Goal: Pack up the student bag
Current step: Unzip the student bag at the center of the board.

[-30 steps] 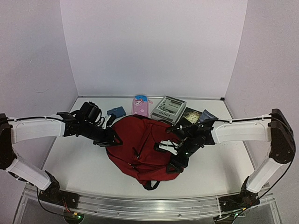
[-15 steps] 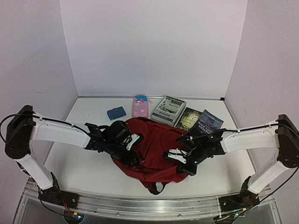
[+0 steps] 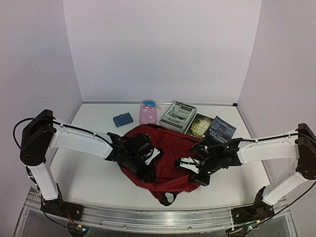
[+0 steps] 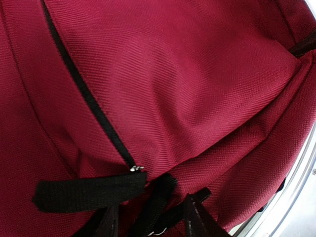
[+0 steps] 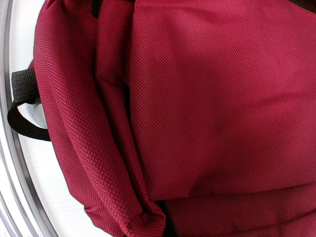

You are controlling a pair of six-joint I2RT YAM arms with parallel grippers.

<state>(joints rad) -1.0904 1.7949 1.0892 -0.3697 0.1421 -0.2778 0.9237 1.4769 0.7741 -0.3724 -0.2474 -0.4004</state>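
The student bag [image 3: 168, 148] is flanked equally closely by the left arm [image 3: 79, 140] and right arm [image 3: 266, 150], its long axis lying near-to-far; the jaws' state cannot be told.

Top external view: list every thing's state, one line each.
student bag: lying flat, slumped
zip: shut where visible
left claw: over bag, opening hidden
right claw: over bag, opening hidden
pink pencil case: lying flat
dark book with white title: closed, flat

Place: lab test booth
Walls: 3 plain pale panels [image 3: 158, 49] around a white table [image 3: 89, 173]
Edge: metal rail [image 3: 158, 217] along the near side
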